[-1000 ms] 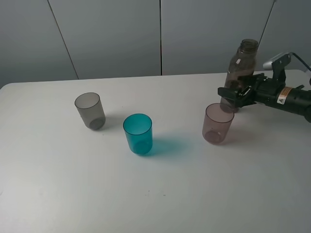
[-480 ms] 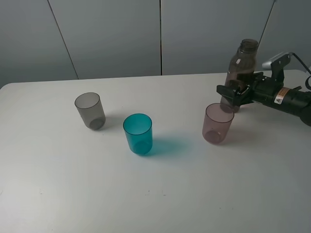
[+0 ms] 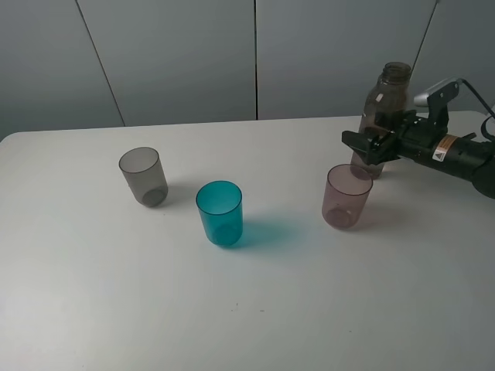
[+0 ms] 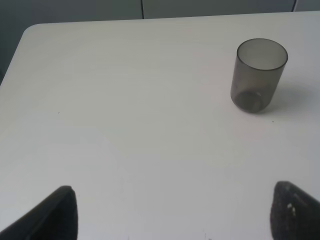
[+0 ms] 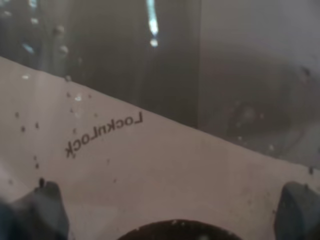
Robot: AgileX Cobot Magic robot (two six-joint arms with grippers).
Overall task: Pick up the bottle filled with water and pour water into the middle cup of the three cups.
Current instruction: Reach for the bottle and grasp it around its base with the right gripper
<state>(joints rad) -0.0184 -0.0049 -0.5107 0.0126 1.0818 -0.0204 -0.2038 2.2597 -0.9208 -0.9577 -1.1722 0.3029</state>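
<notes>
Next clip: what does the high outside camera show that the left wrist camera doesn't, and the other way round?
Only the high view: the bottle, the teal cup, the pink cup, and the right gripper, its jaws open on either side of the bottle. Only the left wrist view: the left gripper, jaws wide apart over the table. Both: the grey cup, standing upright, and the white table.

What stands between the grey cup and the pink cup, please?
The teal cup stands between the grey cup and the pink cup, slightly nearer the camera than a straight line joining them. The exterior high view shows this.
</notes>
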